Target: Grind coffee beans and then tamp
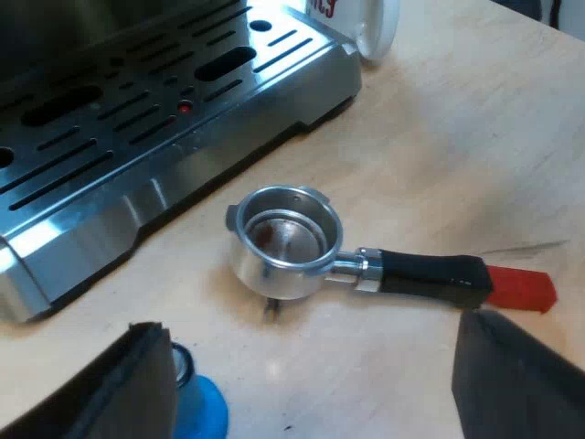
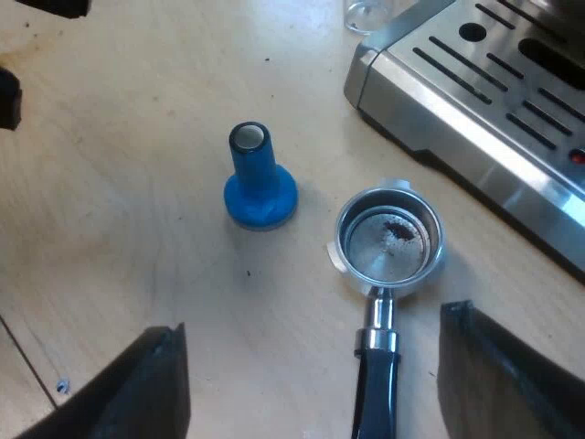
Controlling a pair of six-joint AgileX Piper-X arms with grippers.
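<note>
While hovering with fingers spread apart and gripping nothing, noted left gripper (image 1: 311, 325) and right gripper (image 2: 315, 320) over holder (image 1: 366, 265); found holder lying loose on table (image 1: 457, 137) just beside machine (image 1: 137, 137), dark specks (image 2: 399, 233) inside; saw blue tamper (image 2: 260, 187) upright near it, not touching

My coffee workbench, pale wooden tabletop (image 1: 457, 137), steel espresso machine (image 1: 137, 155) just beyond my left gripper (image 1: 311, 325), white mug (image 1: 377, 27) beside it.

Holder (image 2: 388, 241) loose on table (image 2: 137, 183) beside machine (image 2: 475, 87); tamper (image 2: 260, 183) upright near holder.
</note>
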